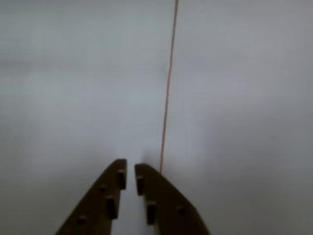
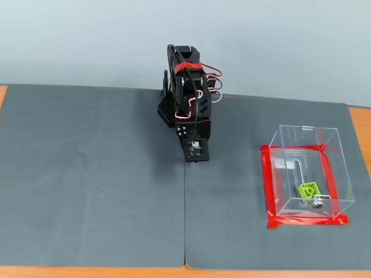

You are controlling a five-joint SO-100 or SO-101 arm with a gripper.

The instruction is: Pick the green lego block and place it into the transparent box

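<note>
Seeing the green lego block point(image 2: 309, 190) already lying inside the transparent box point(image 2: 331, 174) beside its metal fitting, and our fingers point(image 1: 130, 169) nearly closed on nothing over the grey mat point(image 2: 87, 174), we judge a stray sweep could nudge the box.

2 grey mats point(image 2: 93, 179) side by side, orange-brown tabletop point(image 2: 359, 119) at the edges, pale wall point(image 2: 278, 40) behind
</note>
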